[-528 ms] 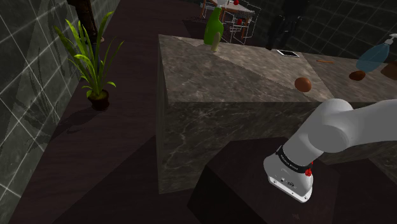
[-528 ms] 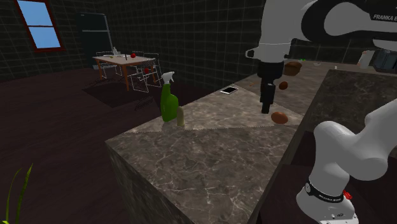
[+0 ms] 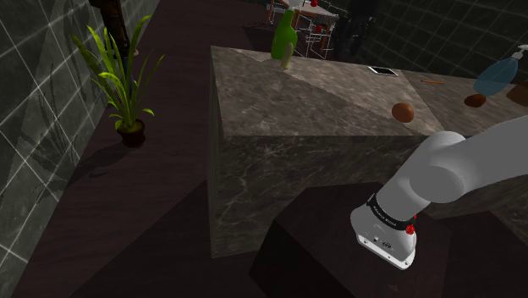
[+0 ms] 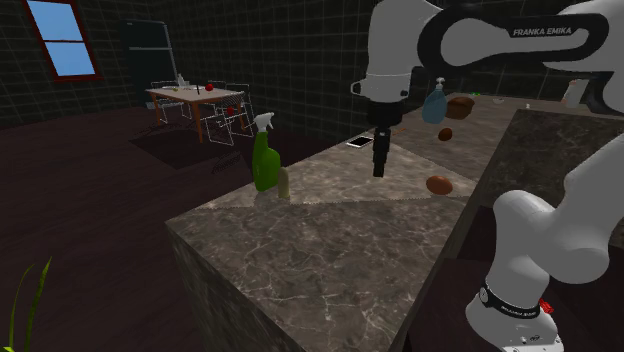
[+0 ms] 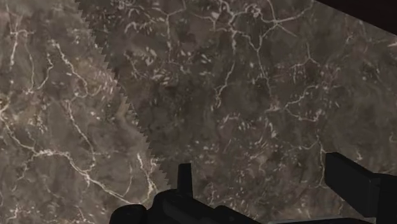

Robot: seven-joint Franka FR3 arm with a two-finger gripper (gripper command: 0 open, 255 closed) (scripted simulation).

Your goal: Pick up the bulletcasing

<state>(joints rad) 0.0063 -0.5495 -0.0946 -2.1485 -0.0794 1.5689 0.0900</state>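
The bulletcasing [image 3: 288, 60] is a small tan cylinder standing on the marble counter [image 3: 305, 97], right against a green spray bottle [image 3: 284, 35]. In the second exterior view the bulletcasing [image 4: 284, 183] is just to the right of the green bottle [image 4: 264, 160]. My black gripper [image 4: 379, 168] hangs point-down above the counter [image 4: 300, 240], well off to the casing's right and a little farther back. In the wrist view my gripper [image 5: 257, 167] is open with only veined marble [image 5: 210, 83] beneath it and nothing between the fingers.
A brown round lump [image 4: 439, 185] lies near the gripper, with a smaller brown one [image 4: 445, 133], a blue spray bottle [image 4: 435, 103] and a flat phone [image 4: 360, 142] behind. The counter's edge drops to a dark floor; a potted plant [image 3: 123, 80] stands there.
The arm has swung toward the second exterior view's left, carrying the gripper from above the brown lump to over the middle of the counter, closer to the green bottle.
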